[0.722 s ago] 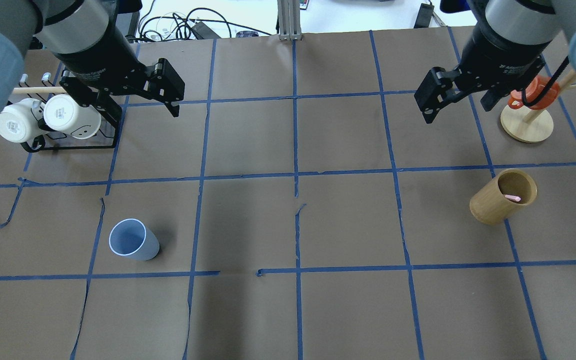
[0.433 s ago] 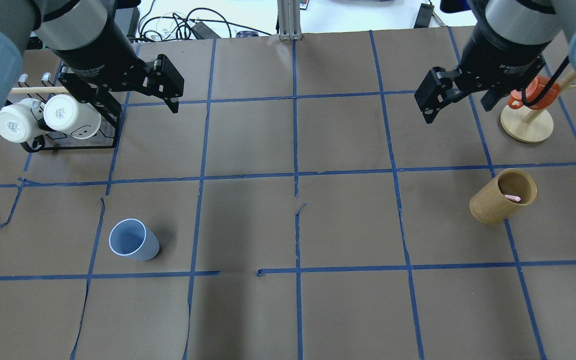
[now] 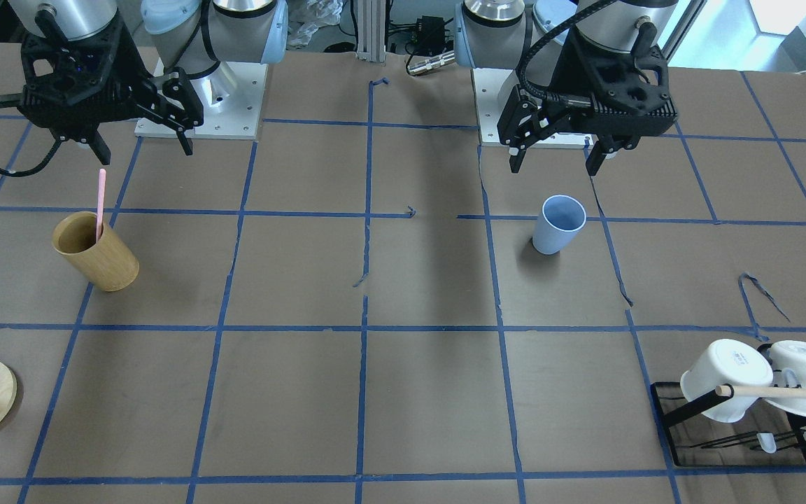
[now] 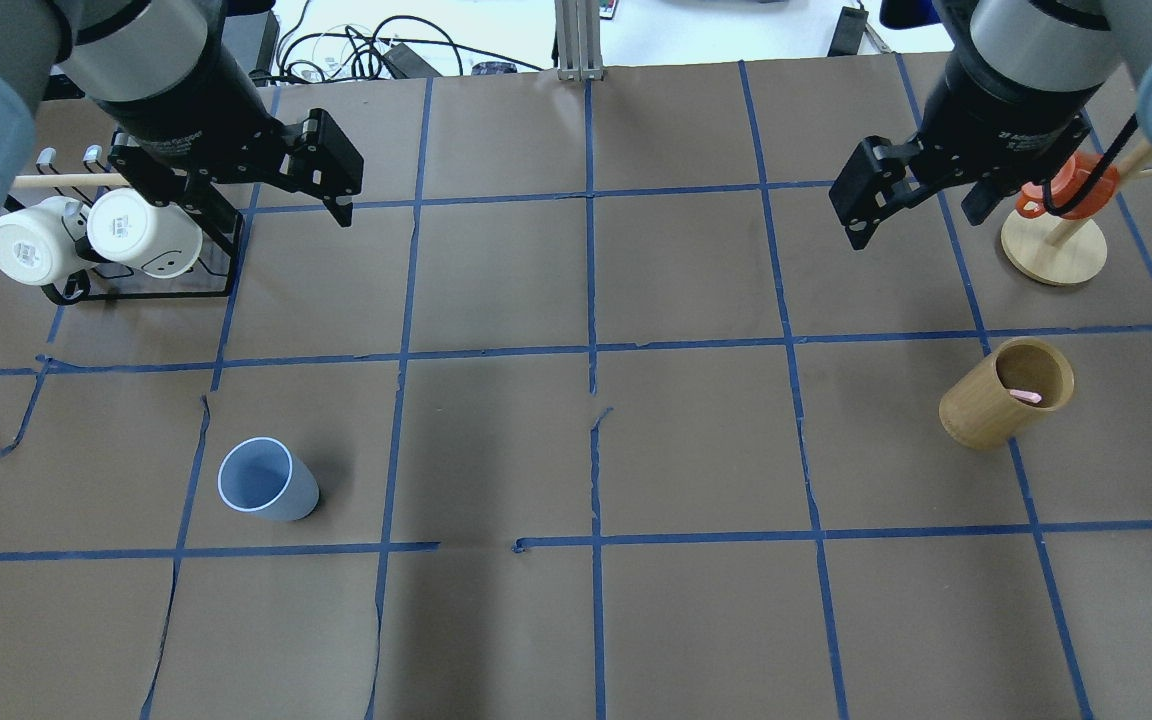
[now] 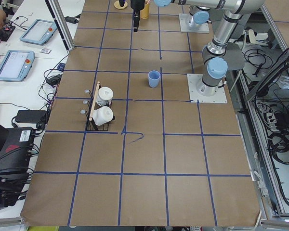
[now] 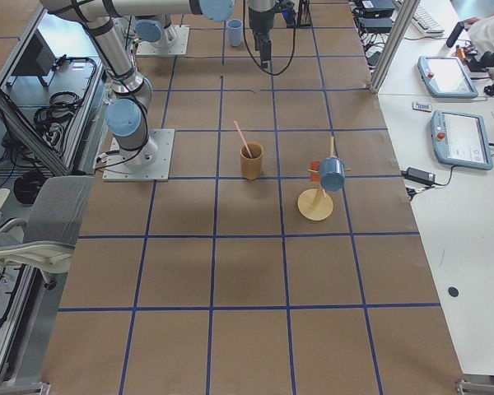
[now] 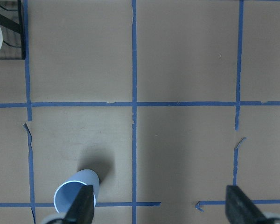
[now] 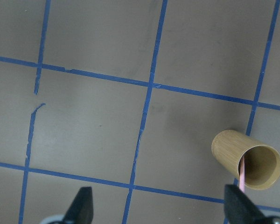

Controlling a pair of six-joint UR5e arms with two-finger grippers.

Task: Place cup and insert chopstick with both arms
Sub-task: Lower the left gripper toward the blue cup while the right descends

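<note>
The light-blue cup [image 4: 266,482] stands upright on the brown table, also in the front view [image 3: 558,224] and at the bottom left of the left wrist view [image 7: 74,196]. The pink chopstick [image 3: 100,203] leans inside a tan wooden cup [image 4: 1001,395]; the right wrist view shows the stick [image 8: 241,179] in it too. My left gripper [image 4: 281,215] is open and empty, high above the table beyond the blue cup. My right gripper [image 4: 914,225] is open and empty, beyond the tan cup.
A black rack with two white mugs [image 4: 96,240] and a wooden rod stands at the far left. A round wooden stand [image 4: 1053,245] with an orange mug is at the far right. Blue tape lines grid the table.
My left gripper has risen very slightly. The right gripper, the cup and the chopstick have barely moved.
</note>
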